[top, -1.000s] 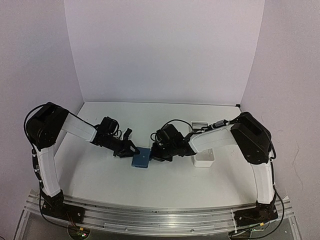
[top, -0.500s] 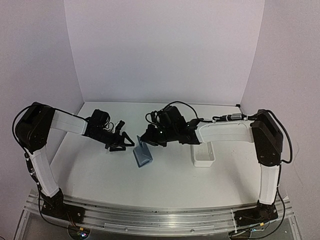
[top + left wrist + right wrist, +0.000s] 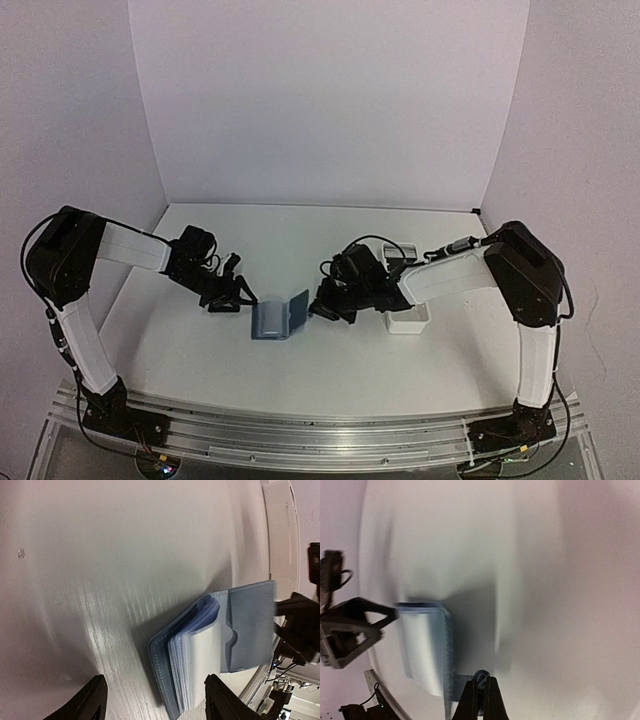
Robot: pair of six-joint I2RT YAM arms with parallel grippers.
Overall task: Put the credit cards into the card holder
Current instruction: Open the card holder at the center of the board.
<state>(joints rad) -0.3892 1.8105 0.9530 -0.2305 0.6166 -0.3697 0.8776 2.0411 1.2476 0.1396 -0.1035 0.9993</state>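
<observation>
The card holder [image 3: 270, 320], a small blue wallet, lies open on the table with its cover flap [image 3: 297, 311] held up. In the left wrist view the card holder [image 3: 200, 645] shows several clear sleeves. My right gripper [image 3: 322, 306] is shut on the wallet's snap tab [image 3: 481, 676], with both fingers pinched together [image 3: 481, 690]. My left gripper [image 3: 236, 298] is open and empty just left of the wallet, its fingertips [image 3: 98, 682] wide apart with the wallet's near edge between them. I cannot make out the credit cards in any view.
A long white tray [image 3: 408, 318] stands right of the wallet, behind my right arm; it also shows in the left wrist view [image 3: 280, 535]. Something grey sits at its far end [image 3: 398, 252]. White walls enclose the table on three sides.
The wallet lay shut between both grippers. The right gripper lifted and tilted it, and now it lies open further left with the flap held up. The left gripper drew back left.
</observation>
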